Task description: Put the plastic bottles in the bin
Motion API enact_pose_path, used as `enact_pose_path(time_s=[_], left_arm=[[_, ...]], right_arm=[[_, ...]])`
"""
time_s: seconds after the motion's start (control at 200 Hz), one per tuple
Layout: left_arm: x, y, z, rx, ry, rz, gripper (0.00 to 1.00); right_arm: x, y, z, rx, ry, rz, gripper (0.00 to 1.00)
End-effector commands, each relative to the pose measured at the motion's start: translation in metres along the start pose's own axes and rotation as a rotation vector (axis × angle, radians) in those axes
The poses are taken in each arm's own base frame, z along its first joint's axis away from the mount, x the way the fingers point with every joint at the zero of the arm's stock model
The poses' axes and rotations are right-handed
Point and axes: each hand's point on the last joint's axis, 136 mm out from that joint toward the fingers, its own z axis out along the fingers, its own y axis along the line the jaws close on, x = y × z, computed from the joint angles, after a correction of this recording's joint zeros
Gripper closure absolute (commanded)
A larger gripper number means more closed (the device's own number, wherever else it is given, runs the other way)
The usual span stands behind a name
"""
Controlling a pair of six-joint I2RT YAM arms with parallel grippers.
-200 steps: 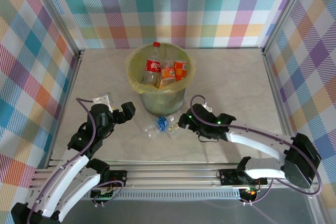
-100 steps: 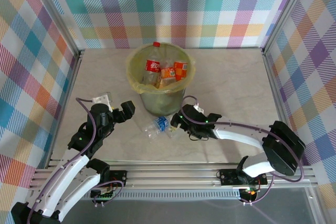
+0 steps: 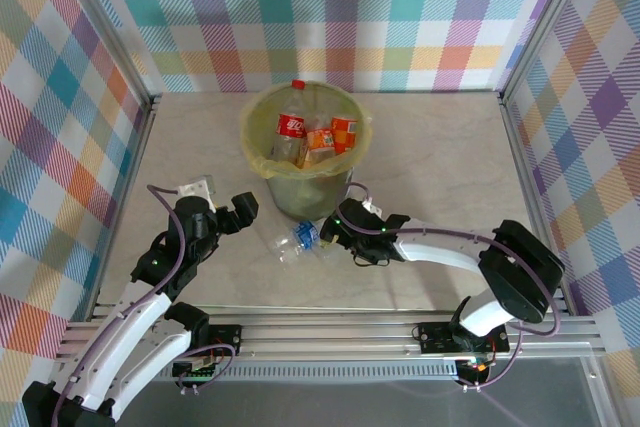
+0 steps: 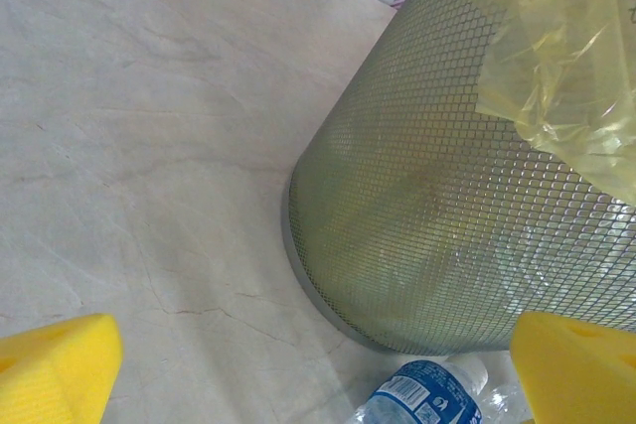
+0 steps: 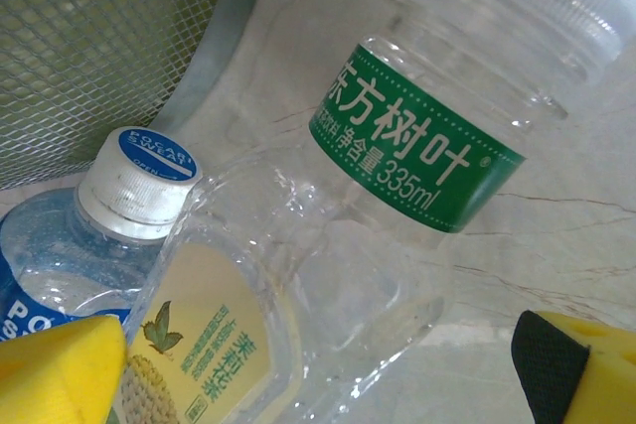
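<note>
Worktop (image 3: 440,167): pale, marble-patterned surface enclosed by plaid walls (image 3: 330,17).
Bin (image 3: 305,192): round green mesh container standing upright near the middle of the worktop. A translucent yellow-green bag (image 3: 254,147) lines it and folds over the rim.
Bottles in bin: a red-label bottle (image 3: 291,127) with a red cap stands at the far left of the opening. Orange-label bottles (image 3: 343,132) lie just beside it.
Bottles on worktop: two lie in a cluster just in front of the bin's base. The blue-label bottle (image 3: 303,237) has a blue-and-white cap. A clear yellow-label bottle (image 5: 214,345) rests against it. A green label wraps the neck of the yellow-label one.
Left end effector (image 3: 245,209): fingers spread wide with nothing between them, near the left side of the bin's base. In its wrist view the yellow pads (image 4: 55,369) frame the mesh wall, with the blue-label bottle low between them.
Right end effector (image 3: 330,234): fingers spread wide, right beside the loose cluster on its right side. Its pads (image 5: 60,369) flank the yellow-label bottle. Whether either pad touches a bottle cannot be told.
</note>
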Motion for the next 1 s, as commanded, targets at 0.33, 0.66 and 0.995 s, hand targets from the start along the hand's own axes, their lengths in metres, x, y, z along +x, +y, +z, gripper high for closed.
enact_pose_path(time_s=[0.33, 0.66, 0.995], left_arm=[[-0.002, 0.004, 0.002, -0.015, -0.020, 0.008, 0.00], [-0.002, 0.006, 0.001, -0.025, -0.024, 0.010, 0.00], [-0.003, 0.010, -0.001, -0.041, -0.032, 0.007, 0.00]], right_arm=[[0.014, -0.010, 0.012, 0.055, 0.075, -0.014, 0.03], [0.010, -0.032, 0.006, 0.109, 0.094, -0.026, 0.28], [-0.007, -0.045, -0.011, 0.141, 0.073, -0.073, 0.40]])
